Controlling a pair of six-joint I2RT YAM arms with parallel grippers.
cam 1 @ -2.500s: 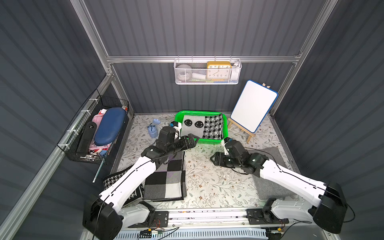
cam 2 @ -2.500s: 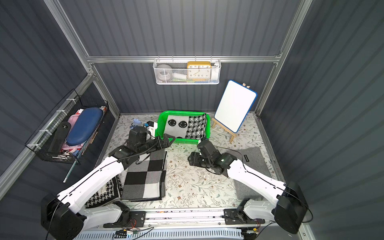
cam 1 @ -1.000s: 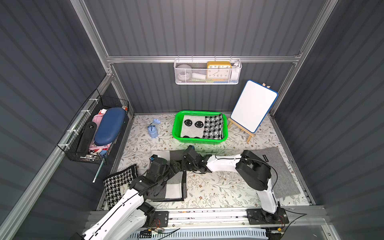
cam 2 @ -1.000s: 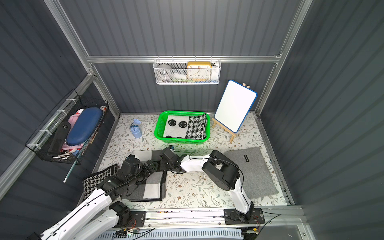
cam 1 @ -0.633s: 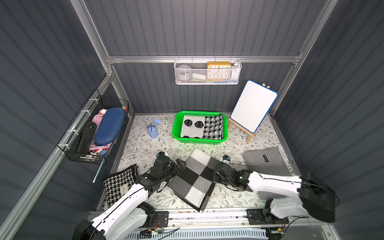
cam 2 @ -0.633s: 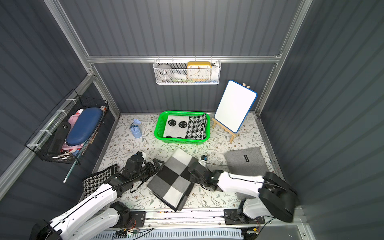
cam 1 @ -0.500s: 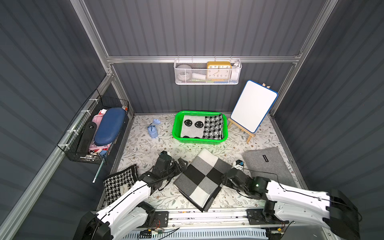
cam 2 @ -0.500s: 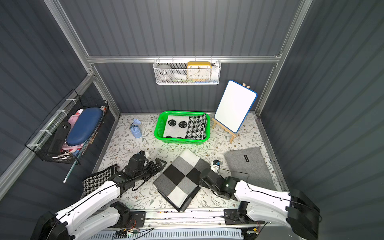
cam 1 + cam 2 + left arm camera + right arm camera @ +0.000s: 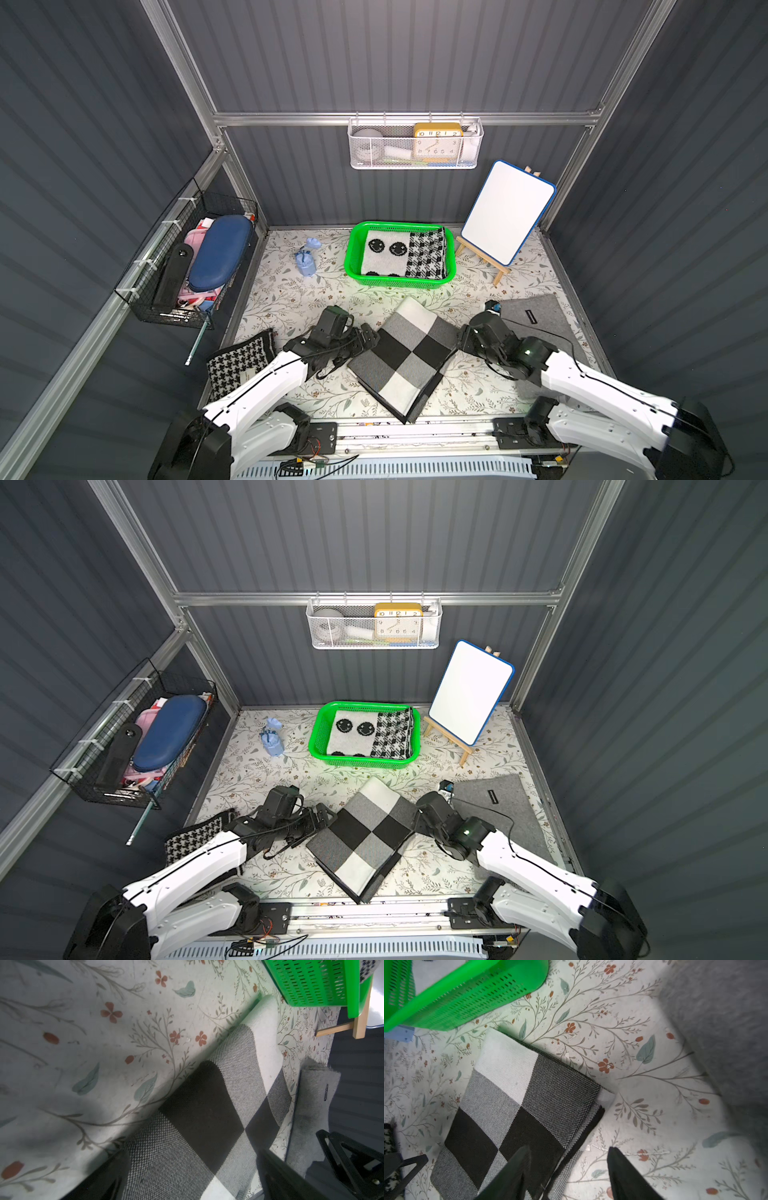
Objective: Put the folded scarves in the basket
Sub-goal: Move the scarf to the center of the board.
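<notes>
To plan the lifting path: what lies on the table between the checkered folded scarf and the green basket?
Nothing; only bare floral table cover separates the scarf from the green basket, seen in both top views.

Whiteboard (image 9: 507, 212) stands on its easel (image 9: 494, 272); grey mat (image 9: 552, 311) lies nearby.

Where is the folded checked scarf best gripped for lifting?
Probably at its two side corners, each arm from its own side. The checked scarf lies flat, one corner pointing at the open left gripper, the opposite, layered corner at the part-open right gripper.
</notes>
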